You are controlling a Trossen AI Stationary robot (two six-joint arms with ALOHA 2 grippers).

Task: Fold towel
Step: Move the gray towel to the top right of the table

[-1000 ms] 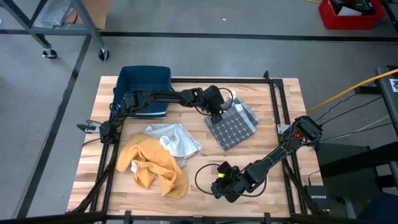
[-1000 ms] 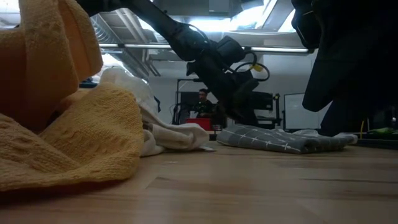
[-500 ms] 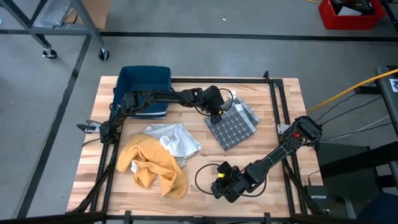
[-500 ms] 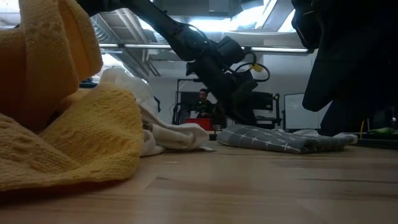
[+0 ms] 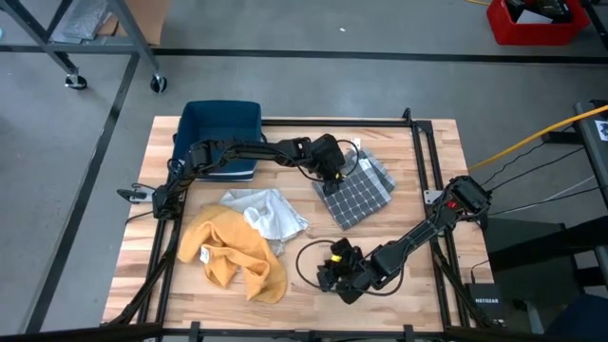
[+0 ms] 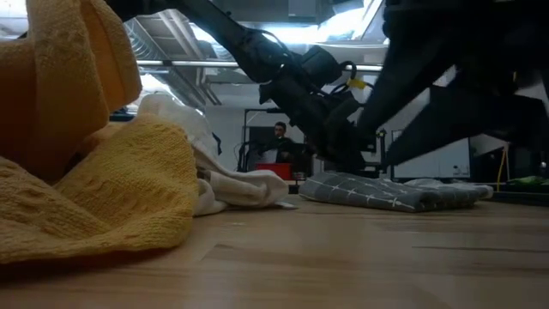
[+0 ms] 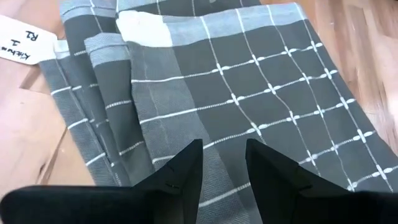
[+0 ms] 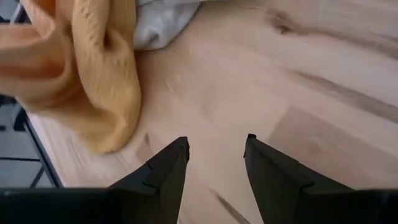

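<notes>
While I hovered the left gripper (image 7: 222, 163), fingers parted and empty, over the checked towel (image 5: 355, 194) lying folded on the table (image 5: 418, 190), I judged it soft, light; grip an edge. Right gripper (image 8: 216, 155) open, moving.

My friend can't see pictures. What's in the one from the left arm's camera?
A folded gray towel with thin white checks lies on the wooden table. The left gripper hangs just above it, its two dark fingers a little apart and empty. A white paper tag shows by one corner.
</notes>
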